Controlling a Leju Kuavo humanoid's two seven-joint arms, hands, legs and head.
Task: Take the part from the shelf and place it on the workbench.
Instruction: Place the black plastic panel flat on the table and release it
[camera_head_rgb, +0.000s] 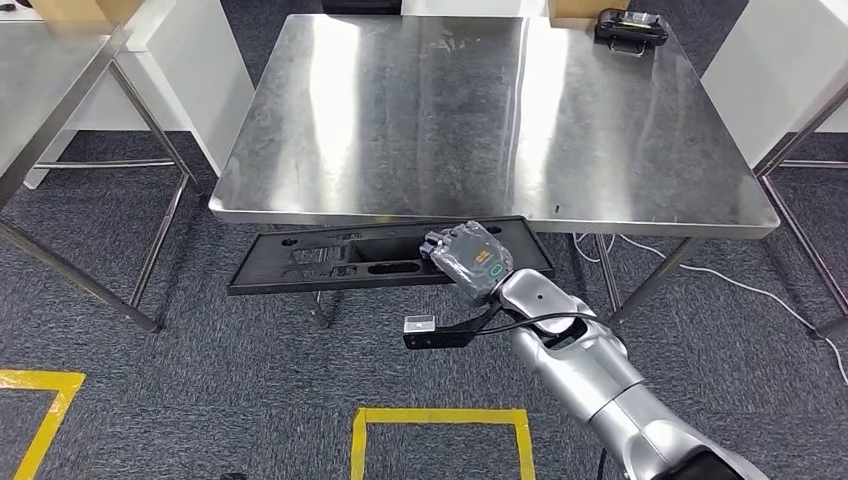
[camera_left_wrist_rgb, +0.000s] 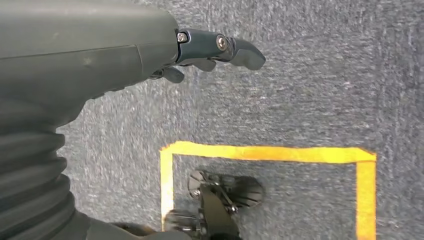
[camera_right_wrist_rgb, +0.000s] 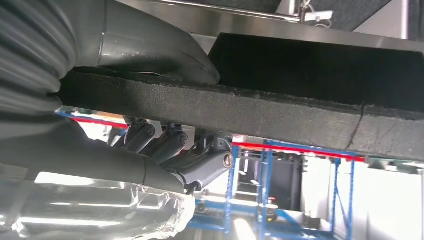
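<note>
The right arm (camera_head_rgb: 590, 375) reaches forward and up from the lower right of the head view, bent so that the right hand (camera_head_rgb: 468, 260) sits just in front of the near edge of the workbench (camera_head_rgb: 420, 110), back of the hand turned upward. That hand holds the part (camera_head_rgb: 330, 262) — one long, flat black panel with several cut-out openings — by its right-hand portion; the panel lies roughly level, parallel to the bench edge and slightly higher than the steel top, its far side overlapping the rim from above. In the right wrist view the grip is plain: the thick grey thumb (camera_right_wrist_rgb: 150, 47) presses on one face of the panel's rough black edge (camera_right_wrist_rgb: 280, 117) while the darker fingers (camera_right_wrist_rgb: 200, 155) curl against the opposite face, so the slab is clamped between them. The left hand (camera_left_wrist_rgb: 210, 50) hangs over grey carpet (camera_left_wrist_rgb: 325, 75) with nothing in it, its dark fingers slightly curled and apart from one another. On the bench there is one small black device (camera_head_rgb: 631, 26) at the far right corner, and a cardboard box (camera_head_rgb: 585, 8) sits just beside it at the back edge. A second steel table (camera_head_rgb: 50, 70) stands at the left, and another table leg (camera_head_rgb: 800, 130) shows at the right. On the floor, two yellow tape outlines are marked — one straight ahead of the robot (camera_head_rgb: 440, 415), one at the lower left (camera_head_rgb: 40, 385).
</note>
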